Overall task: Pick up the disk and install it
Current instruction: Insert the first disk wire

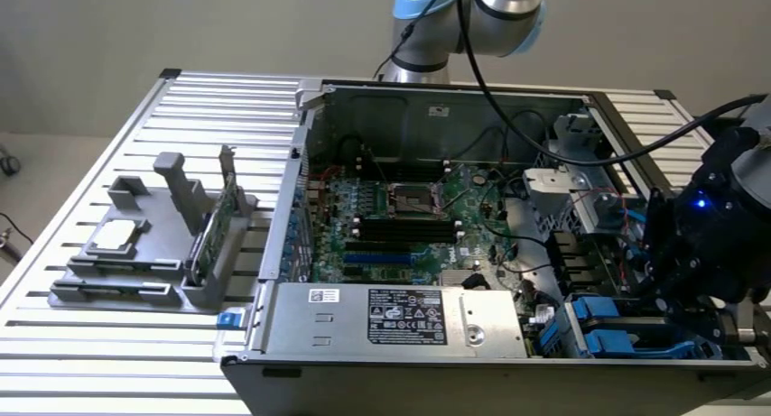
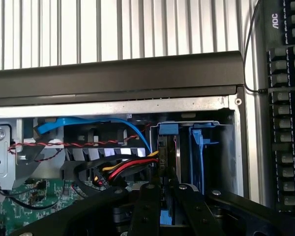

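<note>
Case [image 1: 398,208] open on slatted desk [image 1: 108,344], drive bay [image 2: 206,147] in corner at exterior view's right. Install step, judging by pose: end effector [image 2: 162,196] low over bay, pinching disk [image 2: 166,216] by blue carrier, already between rails. Calls for straight, square push to seat; cables [image 2: 123,169] just beside could snag.

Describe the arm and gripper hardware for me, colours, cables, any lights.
The arm has silver-grey tube segments with a light blue joint cap, and a black cable hangs from it across the case. The gripper is black and blocky, with a small blue light lit. In the wrist view its fingers are black linkages with round silver pivots.
</note>
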You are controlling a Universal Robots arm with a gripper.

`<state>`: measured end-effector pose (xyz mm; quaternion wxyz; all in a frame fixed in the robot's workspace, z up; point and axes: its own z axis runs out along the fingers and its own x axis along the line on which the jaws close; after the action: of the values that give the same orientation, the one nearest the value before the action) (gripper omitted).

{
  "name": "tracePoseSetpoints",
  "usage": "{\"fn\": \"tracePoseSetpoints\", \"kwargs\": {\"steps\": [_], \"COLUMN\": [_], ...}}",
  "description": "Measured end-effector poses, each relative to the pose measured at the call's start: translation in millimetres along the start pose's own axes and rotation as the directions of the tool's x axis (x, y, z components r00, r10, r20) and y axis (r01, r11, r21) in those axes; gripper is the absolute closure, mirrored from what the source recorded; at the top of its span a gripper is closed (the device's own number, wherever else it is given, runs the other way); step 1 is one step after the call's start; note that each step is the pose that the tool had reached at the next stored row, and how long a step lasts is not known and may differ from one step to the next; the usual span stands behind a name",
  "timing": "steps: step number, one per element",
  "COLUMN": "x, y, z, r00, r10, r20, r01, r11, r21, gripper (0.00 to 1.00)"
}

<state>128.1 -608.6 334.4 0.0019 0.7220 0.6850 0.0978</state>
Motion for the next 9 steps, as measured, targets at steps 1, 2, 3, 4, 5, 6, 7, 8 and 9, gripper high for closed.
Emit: {"fn": "tracePoseSetpoints", "kwargs": {"steps": [1, 2, 3, 4, 5, 6, 7, 8, 9], "x": [0.0, 0.0, 0.1, 0.0, 0.0, 0.0, -0.1, -0.1, -0.1], "y": [0.4, 0.6, 0.7, 0.8, 0.9, 0.9, 0.9, 0.9, 0.8], "z": [0.2, 0.3, 0.3, 0.3, 0.3, 0.5, 0.7, 1.0, 1.5], "r00": [1.0000, 1.0000, 1.0000, 1.0000, 1.0000, 1.0000, 1.0000, 1.0000, 1.0000], "r10": [0.000, 0.000, 0.000, 0.000, 0.000, 0.000, 0.000, 0.000, 0.001], "r20": [-0.0002, -0.0003, -0.0003, -0.0002, 0.0001, 0.0002, 0.0002, 0.0002, 0.0001], "r01": [0.000, 0.000, 0.000, 0.000, 0.000, 0.000, 0.000, 0.000, -0.001], "r11": [1.0000, 1.0000, 1.0000, 1.0000, 1.0000, 1.0000, 1.0000, 1.0000, 1.0000], "r21": [0.0000, 0.0000, 0.0000, 0.0000, -0.0001, 0.0000, 0.0000, -0.0001, -0.0001], "gripper": [0.84, 0.84, 0.84, 0.84, 0.84, 0.84, 0.84, 0.84, 0.84]}}
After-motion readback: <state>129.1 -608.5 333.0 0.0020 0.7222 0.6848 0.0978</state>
